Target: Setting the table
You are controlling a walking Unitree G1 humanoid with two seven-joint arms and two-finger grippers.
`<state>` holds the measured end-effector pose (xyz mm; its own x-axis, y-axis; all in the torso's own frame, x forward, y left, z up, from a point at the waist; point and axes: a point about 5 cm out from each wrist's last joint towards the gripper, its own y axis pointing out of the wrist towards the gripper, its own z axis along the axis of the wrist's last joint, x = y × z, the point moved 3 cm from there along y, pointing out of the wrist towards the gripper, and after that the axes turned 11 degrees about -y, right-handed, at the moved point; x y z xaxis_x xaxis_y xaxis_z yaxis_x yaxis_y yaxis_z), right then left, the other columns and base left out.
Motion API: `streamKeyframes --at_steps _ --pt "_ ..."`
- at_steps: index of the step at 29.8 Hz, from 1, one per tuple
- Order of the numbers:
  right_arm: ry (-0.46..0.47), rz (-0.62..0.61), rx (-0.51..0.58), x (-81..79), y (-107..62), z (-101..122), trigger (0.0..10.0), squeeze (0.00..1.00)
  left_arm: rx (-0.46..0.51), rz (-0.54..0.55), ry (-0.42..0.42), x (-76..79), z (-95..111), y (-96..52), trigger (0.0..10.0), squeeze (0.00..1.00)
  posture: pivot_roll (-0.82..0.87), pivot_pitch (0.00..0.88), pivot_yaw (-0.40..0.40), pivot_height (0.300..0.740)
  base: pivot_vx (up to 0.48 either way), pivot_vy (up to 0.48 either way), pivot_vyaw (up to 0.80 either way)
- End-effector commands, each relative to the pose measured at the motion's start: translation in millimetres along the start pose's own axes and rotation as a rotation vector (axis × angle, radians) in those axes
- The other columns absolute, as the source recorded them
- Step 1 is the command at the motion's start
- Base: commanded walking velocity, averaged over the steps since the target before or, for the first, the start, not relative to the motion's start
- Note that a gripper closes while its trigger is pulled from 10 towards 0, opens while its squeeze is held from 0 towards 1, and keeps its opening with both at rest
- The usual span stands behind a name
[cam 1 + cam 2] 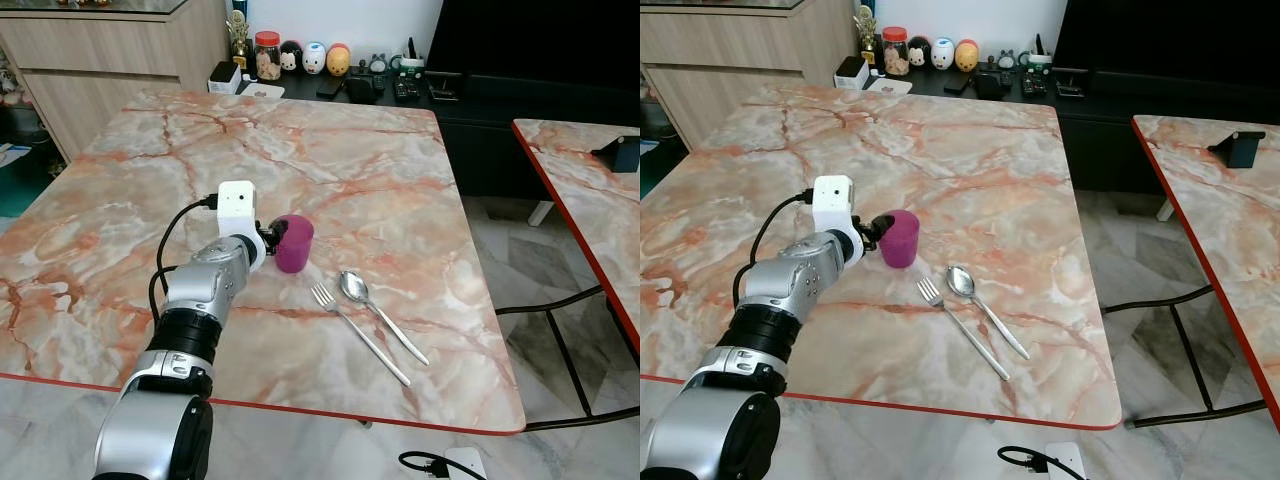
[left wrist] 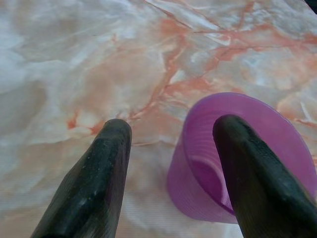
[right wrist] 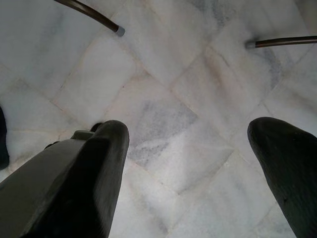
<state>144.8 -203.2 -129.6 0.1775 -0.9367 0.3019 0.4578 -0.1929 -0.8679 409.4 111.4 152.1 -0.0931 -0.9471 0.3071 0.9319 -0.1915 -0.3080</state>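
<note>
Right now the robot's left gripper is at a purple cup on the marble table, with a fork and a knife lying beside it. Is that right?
Nearly. Beside the fork lies a spoon, not a knife; the left eye view shows its oval bowl. The left gripper is indeed at the purple cup on the marble table.

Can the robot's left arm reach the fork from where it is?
Probably yes. The left gripper is open at the purple cup, one finger inside its rim, and the fork lies close by on the table with only the cup between them.
</note>
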Motion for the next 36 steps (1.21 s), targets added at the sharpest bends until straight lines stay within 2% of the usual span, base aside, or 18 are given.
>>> streamKeyframes --at_steps 1,5,6,7,9,10,12,13,18,19,20,27,28,29,30,36 --pt "0.011 -0.004 -0.006 1.7 0.1 -1.2 10.0 0.0 0.011 -0.017 0.021 6.7 6.8 0.3 10.0 0.0 -0.01 0.0 -0.043 0.74 0.0 0.0 0.0" --pt "0.01 -0.004 -0.006 1.3 0.0 -1.3 10.0 0.0 0.01 -0.014 0.02 6.8 6.4 0.4 10.0 0.0 -0.01 0.0 -0.043 0.74 0.0 0.0 0.0" --pt "0.011 -0.004 -0.006 1.1 0.0 -1.4 10.0 0.0 0.009 -0.015 0.021 6.9 6.2 0.4 9.0 0.0 0.0 0.0 -0.043 0.74 0.0 0.0 0.0" --pt "0.011 -0.004 -0.006 1.1 0.0 -1.4 10.0 0.0 0.009 -0.015 0.021 6.9 6.2 0.4 9.0 0.0 0.0 0.0 -0.043 0.74 0.0 0.0 0.0" --pt "0.01 -0.003 -0.007 0.8 -0.1 -1.8 10.0 0.0 0.007 -0.015 0.022 6.9 5.9 0.4 3.9 0.0 0.0 0.0 -0.043 0.74 0.0 0.0 0.0" --pt "0.01 -0.003 -0.007 0.8 -0.1 -1.8 10.0 0.0 0.007 -0.015 0.022 6.9 5.9 0.4 3.9 0.0 0.0 0.0 -0.043 0.74 0.0 0.0 0.0" --pt "0.011 -0.003 -0.007 0.7 -0.2 -2.0 10.0 0.0 0.004 -0.016 0.022 7.0 5.3 0.5 2.6 0.0 0.0 0.0 -0.043 0.74 0.0 0.0 0.0" --pt "0.012 -0.003 -0.007 0.7 -0.2 -2.1 10.0 0.0 0.003 -0.016 0.023 7.1 4.9 0.5 2.6 0.0 0.0 0.0 -0.043 0.74 0.0 0.0 0.0" --pt "0.012 -0.005 -0.001 0.1 0.1 0.6 10.0 0.0 -0.003 -0.019 0.027 7.2 3.5 0.2 3.2 0.0 0.0 0.0 -0.043 0.74 0.0 0.0 0.0" --pt "0.011 -0.005 0.001 0.0 0.1 1.1 10.0 0.0 -0.004 -0.019 0.028 7.1 3.5 0.1 8.4 0.0 0.0 0.0 -0.043 0.74 0.0 0.0 0.0" --pt "0.012 -0.006 0.003 -0.2 0.2 1.7 10.0 0.0 -0.005 -0.019 0.029 6.9 3.6 -0.1 10.0 0.0 0.0 0.0 -0.043 0.74 0.0 0.0 0.0" --pt "0.01 -0.005 0.006 -0.8 0.2 2.9 10.0 0.0 -0.008 -0.022 0.028 7.0 3.3 0.0 10.0 0.0 0.0 0.0 -0.041 0.74 0.0 0.0 0.0" --pt "0.01 -0.005 0.006 -0.8 0.2 3.0 10.0 0.0 -0.008 -0.023 0.028 7.2 3.6 0.0 8.8 0.0 0.0 0.0 -0.041 0.74 0.0 0.0 0.0" --pt "0.011 -0.006 0.006 -0.8 0.3 3.0 10.0 0.0 -0.008 -0.024 0.029 7.4 3.7 0.0 4.1 0.0 0.0 0.0 -0.041 0.74 0.0 0.0 0.0" --pt "0.011 -0.006 0.006 -0.8 0.3 3.1 10.0 0.0 -0.008 -0.025 0.03 7.5 3.8 0.0 0.2 0.0 0.0 0.0 -0.041 0.74 0.0 0.0 0.0" --pt "0.01 -0.006 0.005 -0.7 0.3 2.8 10.0 0.0 -0.007 -0.023 0.034 6.9 4.2 -0.1 0.0 0.0 0.0 0.0 -0.041 0.74 0.0 0.0 0.0"
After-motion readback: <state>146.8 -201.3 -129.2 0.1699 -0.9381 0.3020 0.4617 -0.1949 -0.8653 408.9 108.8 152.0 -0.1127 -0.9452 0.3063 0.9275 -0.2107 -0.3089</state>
